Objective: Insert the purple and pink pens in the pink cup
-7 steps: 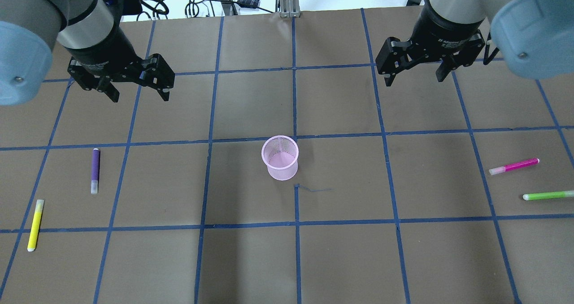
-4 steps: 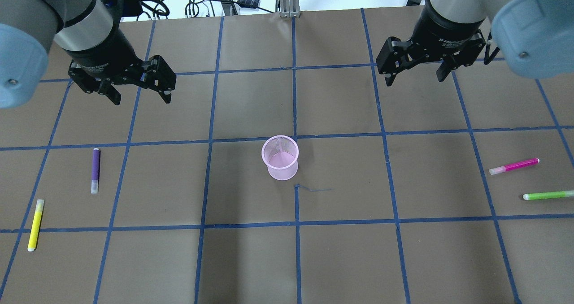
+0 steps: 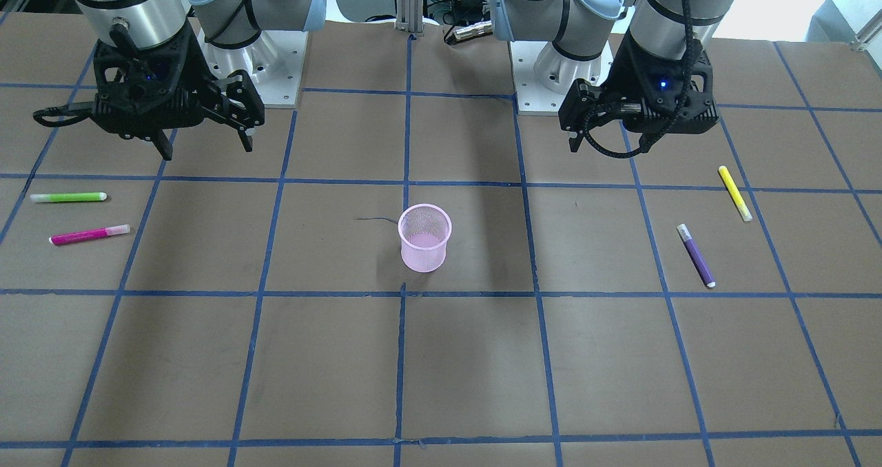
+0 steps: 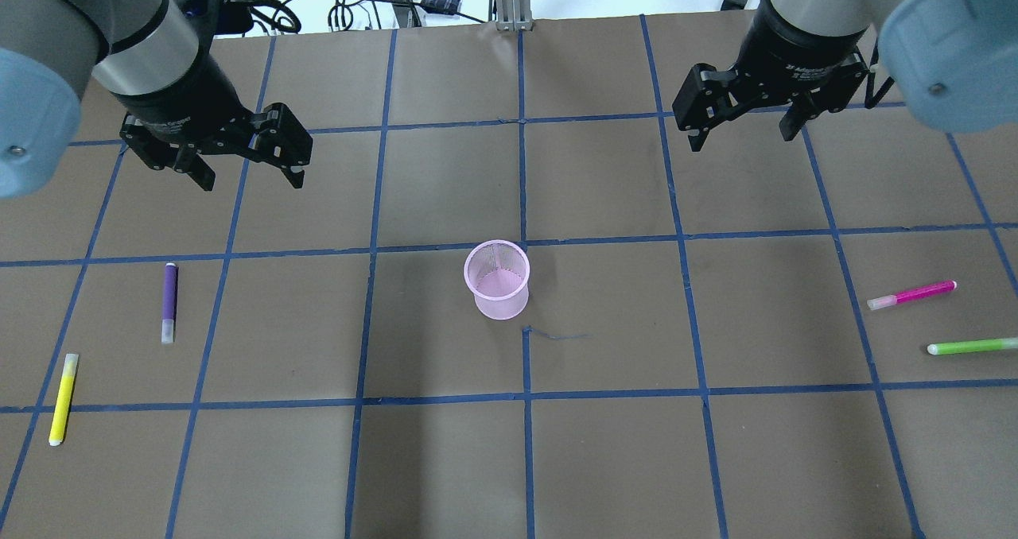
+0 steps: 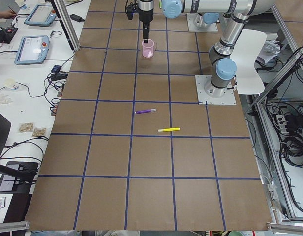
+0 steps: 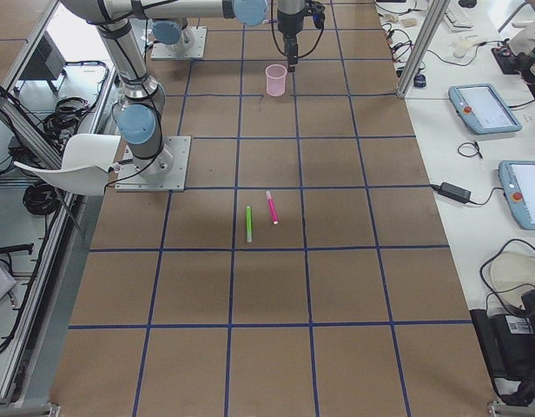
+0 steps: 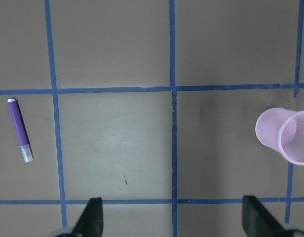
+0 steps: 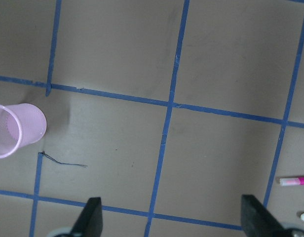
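Note:
The pink mesh cup (image 4: 497, 280) stands upright mid-table; it also shows in the front view (image 3: 424, 237) and both wrist views (image 7: 285, 136) (image 8: 14, 130). The purple pen (image 4: 169, 302) lies flat on the left, below my left gripper (image 4: 248, 172), which is open, empty and high above the table. It shows in the left wrist view (image 7: 19, 130). The pink pen (image 4: 911, 294) lies flat at the right, well below my right gripper (image 4: 744, 135), also open and empty. The pink pen shows at the right wrist view's edge (image 8: 295, 181).
A yellow pen (image 4: 63, 398) lies near the left edge, beyond the purple one. A green pen (image 4: 972, 347) lies just below the pink pen at the right edge. Blue tape lines grid the brown table. Cables lie past the far edge (image 4: 350, 6).
My left gripper and my right gripper have barely moved. Pens and cup have not moved.

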Tool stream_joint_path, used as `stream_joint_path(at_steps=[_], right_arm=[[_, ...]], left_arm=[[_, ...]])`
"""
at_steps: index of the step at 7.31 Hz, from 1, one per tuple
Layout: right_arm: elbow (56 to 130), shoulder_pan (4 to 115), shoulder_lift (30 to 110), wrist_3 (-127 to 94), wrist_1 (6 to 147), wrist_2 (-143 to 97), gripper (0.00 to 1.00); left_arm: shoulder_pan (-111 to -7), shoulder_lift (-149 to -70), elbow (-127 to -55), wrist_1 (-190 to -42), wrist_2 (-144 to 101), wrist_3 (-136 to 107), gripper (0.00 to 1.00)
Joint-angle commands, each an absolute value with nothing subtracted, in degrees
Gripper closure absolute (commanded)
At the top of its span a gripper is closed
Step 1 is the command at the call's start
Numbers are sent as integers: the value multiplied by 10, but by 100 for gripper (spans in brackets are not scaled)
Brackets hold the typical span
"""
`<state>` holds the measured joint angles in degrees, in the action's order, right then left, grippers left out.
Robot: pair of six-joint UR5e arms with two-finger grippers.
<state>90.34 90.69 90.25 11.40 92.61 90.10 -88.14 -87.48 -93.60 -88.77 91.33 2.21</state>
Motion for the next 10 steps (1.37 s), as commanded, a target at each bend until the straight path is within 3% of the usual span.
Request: stream_joint_path(at_steps=[1,5,7,10], right_arm=[[904,852,902,282,896,904,0],[920,674,897,606,887,903,0],[978,569,888,805,908,894,0],[1049,473,827,1085,1067,847,0]], left_arm=[[-879,-879,-938,-885,912,22,0],[-876,-875,-943,-886,906,-2,0],[-877,-875,-942,-882,907,-6,0],[-877,-875,-942,-882,909,-4,0]])
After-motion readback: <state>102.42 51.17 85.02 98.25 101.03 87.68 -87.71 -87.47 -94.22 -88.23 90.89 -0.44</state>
